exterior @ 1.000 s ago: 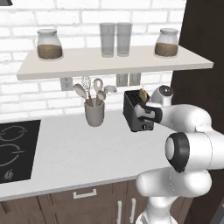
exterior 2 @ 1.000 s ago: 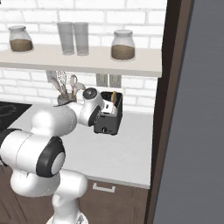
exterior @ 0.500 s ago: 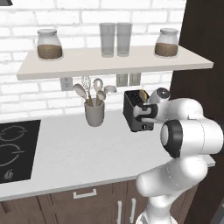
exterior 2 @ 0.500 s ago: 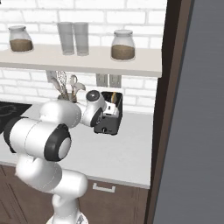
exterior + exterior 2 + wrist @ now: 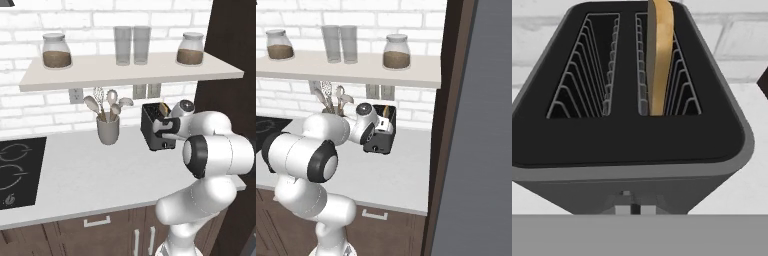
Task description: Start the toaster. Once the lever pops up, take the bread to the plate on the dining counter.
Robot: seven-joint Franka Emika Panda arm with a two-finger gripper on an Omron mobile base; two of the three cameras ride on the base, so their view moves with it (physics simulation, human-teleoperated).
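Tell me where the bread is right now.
The bread stands upright in the right-hand slot of the toaster in the hand view; the other slot is empty. The toaster sits on the worktop under the shelf, right of the utensil crock.

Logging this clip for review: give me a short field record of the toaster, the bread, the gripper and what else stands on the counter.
toaster: black, on the pale counter below the shelf
bread: upright in the right slot in the hand view, top sticking out
other slot: empty
gripper: at the toaster's narrow face, jaws shut, holding nothing
nearby: utensil crock, hob
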